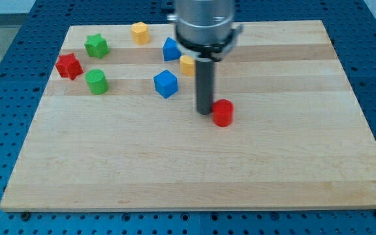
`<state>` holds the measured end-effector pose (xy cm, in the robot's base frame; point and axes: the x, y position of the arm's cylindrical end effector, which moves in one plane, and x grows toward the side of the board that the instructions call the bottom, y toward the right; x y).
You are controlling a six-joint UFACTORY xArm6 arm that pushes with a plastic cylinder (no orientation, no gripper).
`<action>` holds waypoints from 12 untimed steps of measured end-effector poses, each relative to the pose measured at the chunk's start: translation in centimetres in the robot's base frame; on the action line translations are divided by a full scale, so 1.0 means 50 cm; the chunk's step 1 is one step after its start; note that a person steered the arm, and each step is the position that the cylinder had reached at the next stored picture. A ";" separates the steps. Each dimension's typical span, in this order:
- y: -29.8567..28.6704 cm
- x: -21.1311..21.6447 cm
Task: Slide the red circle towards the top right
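Silver-grey cylindrical arm housing [203, 23], dark collar beneath, straight dark rod, my tip [204, 112] blunt

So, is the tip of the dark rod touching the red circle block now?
Cannot tell. In the camera view my tip sits right against the left side of the red circle block, with no visible gap, but contact is not plainly shown.

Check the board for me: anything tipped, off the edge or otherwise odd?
Nothing stands out. All eight blocks sit flat on the wooden board. My tip is just left of the red circle block.
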<state>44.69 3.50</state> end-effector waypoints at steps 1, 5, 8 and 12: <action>0.001 0.000; 0.048 0.068; 0.130 0.000; 0.068 -0.099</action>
<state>39.73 6.90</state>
